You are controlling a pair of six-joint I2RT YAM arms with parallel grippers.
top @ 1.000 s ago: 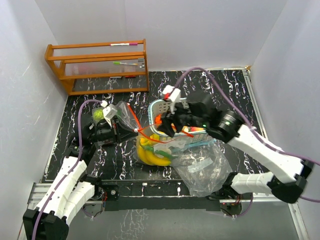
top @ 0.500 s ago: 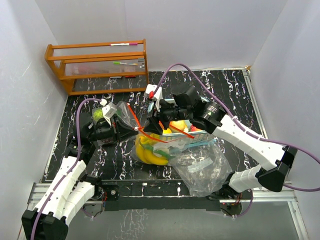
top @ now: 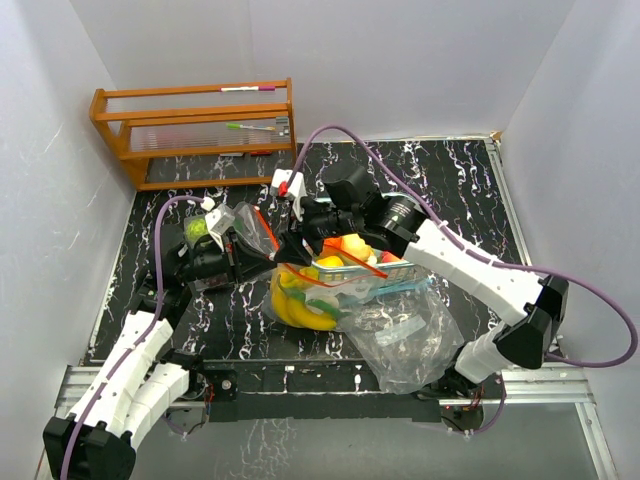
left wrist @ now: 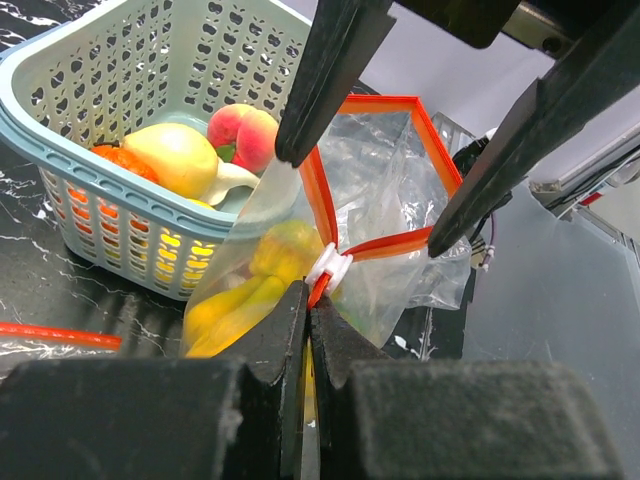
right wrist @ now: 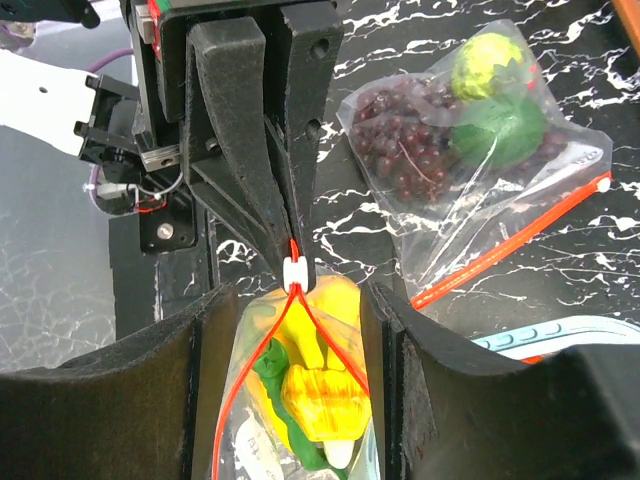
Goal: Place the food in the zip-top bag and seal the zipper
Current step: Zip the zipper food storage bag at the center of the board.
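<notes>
A zip-top bag [top: 305, 300] with yellow bananas [right wrist: 325, 395] inside lies beside the basket, its red-edged mouth [left wrist: 375, 165] spread open. My left gripper [left wrist: 308, 297] is shut on the red zipper strip just behind the white slider [left wrist: 328, 266]; the same gripper [top: 257, 258] shows from above. My right gripper [right wrist: 298, 300] is open, one finger on each side of the bag mouth, close to the slider [right wrist: 296, 272]. From above, the right gripper [top: 300, 245] hangs over the bag's left end. A peach [left wrist: 245, 135], a lemon [left wrist: 175, 155] and an orange [left wrist: 115, 160] lie in the basket.
The pale blue basket [top: 400, 272] sits under the right arm. A second bag [right wrist: 450, 140], with grapes and green fruit inside, lies behind the left gripper. A crumpled clear bag [top: 410, 335] lies near the front edge. A wooden rack [top: 200, 130] stands at the back left.
My right arm has swung left from over the basket to the bag's mouth, its jaws narrowing a little. The left gripper has kept its hold and not moved.
</notes>
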